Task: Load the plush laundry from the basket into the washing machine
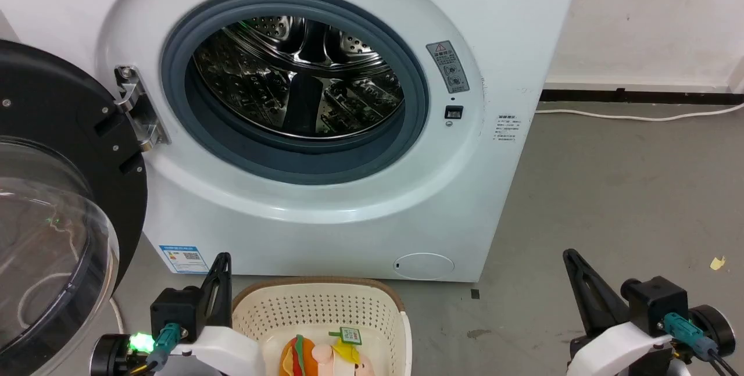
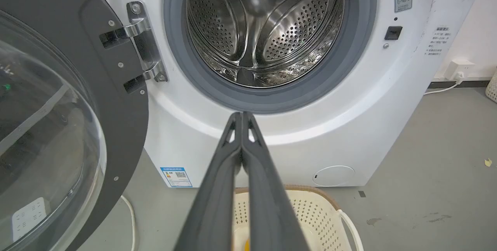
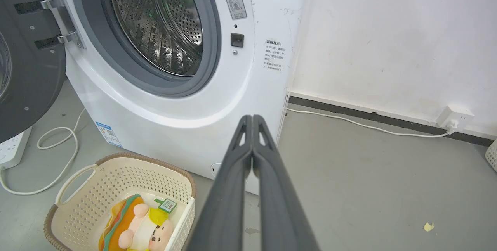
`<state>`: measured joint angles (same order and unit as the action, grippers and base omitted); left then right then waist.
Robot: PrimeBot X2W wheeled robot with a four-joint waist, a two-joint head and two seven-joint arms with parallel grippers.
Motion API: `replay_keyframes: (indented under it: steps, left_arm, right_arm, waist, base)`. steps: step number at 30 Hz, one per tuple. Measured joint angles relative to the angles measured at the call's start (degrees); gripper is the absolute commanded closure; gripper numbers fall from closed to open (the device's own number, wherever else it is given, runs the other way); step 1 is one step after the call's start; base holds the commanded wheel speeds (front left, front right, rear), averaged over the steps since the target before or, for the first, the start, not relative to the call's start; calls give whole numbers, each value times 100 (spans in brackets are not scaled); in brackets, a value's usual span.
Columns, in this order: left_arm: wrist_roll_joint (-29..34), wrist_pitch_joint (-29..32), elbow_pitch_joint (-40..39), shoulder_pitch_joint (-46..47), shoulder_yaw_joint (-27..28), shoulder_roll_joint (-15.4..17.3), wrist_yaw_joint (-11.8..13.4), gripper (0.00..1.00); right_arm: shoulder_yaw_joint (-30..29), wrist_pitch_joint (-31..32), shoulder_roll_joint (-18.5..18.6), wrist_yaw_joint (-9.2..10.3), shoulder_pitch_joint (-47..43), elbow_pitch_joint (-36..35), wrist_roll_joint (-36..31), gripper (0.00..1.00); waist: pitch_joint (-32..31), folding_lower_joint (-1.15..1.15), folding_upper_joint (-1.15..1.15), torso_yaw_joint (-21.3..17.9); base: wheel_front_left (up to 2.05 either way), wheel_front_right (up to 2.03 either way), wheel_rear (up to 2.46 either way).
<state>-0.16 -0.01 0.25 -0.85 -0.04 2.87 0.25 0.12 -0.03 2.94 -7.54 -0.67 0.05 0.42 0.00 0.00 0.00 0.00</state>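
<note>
Head view put the washer (image 1: 511, 27) straight ahead at 12 o'clock, its door (image 1: 64, 103) swung wide to 9 o'clock and the steel drum (image 1: 302, 68) bare. The basket (image 1: 314, 306) sat on the floor (image 1: 610, 190) at 6 o'clock, just in front of the washer's base. The plush (image 1: 325, 358) lay on the basket's bottom, its green tag (image 1: 350, 336) sticking up.

The left pincer (image 2: 241, 116) hung beside the basket's 9 o'clock rim, fingers pressed together on nothing. The right pincer (image 3: 252, 118) sat well apart at 3 o'clock over bare floor, likewise pressed together and empty.

As I judged it, no loading had been done, and the step in hand was the first reach for the plush. The next move called for one pincer to spread, drop inside the basket walls and close on the soft body, not on the flimsy tag. It then had to lift clear of the rim and carry the plush up through the grey ring.

A white cable (image 3: 58, 138) looped on the floor at 9 o'clock, under the door and next to a power strip (image 3: 9, 150). The open door crowded the left arm's side, and the basket's wall could catch a low approach.
</note>
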Motion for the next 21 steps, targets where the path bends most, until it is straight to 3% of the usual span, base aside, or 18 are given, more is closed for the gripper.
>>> replay_keyframes:
  steps: [11, 12, 21]
  left_arm:
    - [0, 0, 0, 0, 0, 0, 0, 100]
    - [-1, 0, 1, -3, 1, 0, 2, 0]
    - [-1, -14, 2, -5, -29, -1, 19, 0]
  right_arm:
    - [0, 0, 0, 0, 0, 0, 0, 100]
    - [4, 0, 0, 0, -2, 0, 3, 0]
    - [4, -33, 0, 0, -2, 0, 16, 0]
  waist:
    - [0, 0, 0, 0]
    - [0, 0, 0, 0]
    - [15, 0, 0, -6]
  base:
    - [0, 0, 0]
    - [0, 0, 0]
    - [0, 0, 0]
